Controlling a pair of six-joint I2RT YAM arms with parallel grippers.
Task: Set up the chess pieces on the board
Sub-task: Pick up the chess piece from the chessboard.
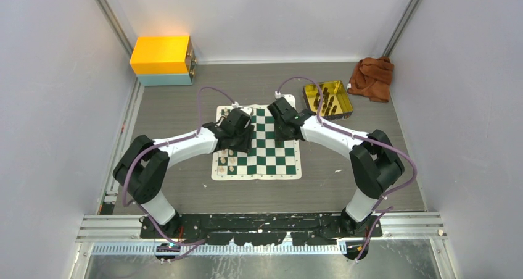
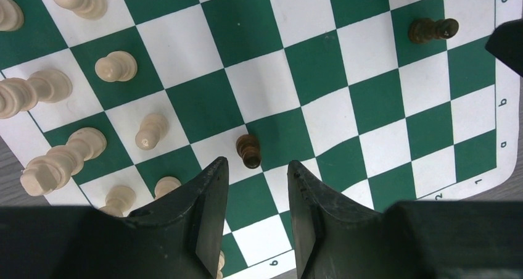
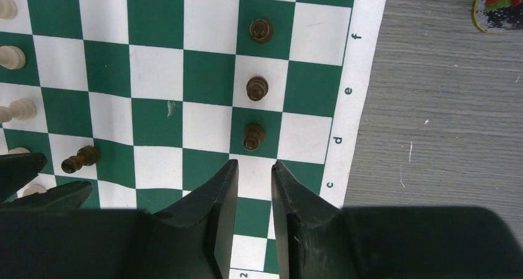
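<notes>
The grey wood-grain table (image 1: 345, 180) carries the board (image 1: 271, 175), a gold tray (image 1: 343, 100), a brown cloth (image 1: 372, 78) and a yellow box (image 1: 161, 60).

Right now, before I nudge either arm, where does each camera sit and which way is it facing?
Top external: above and behind the bases, looking down on the board; left arm and right arm show whole.
Left wrist: on the left arm, looking down at cream pieces and a lone dark pawn; left tool frames the bottom.
Right wrist: on the right arm, looking down at three dark pawns by the board's lettered edge; right tool at bottom.
Shared: both wrist views show that lone dark pawn.
</notes>
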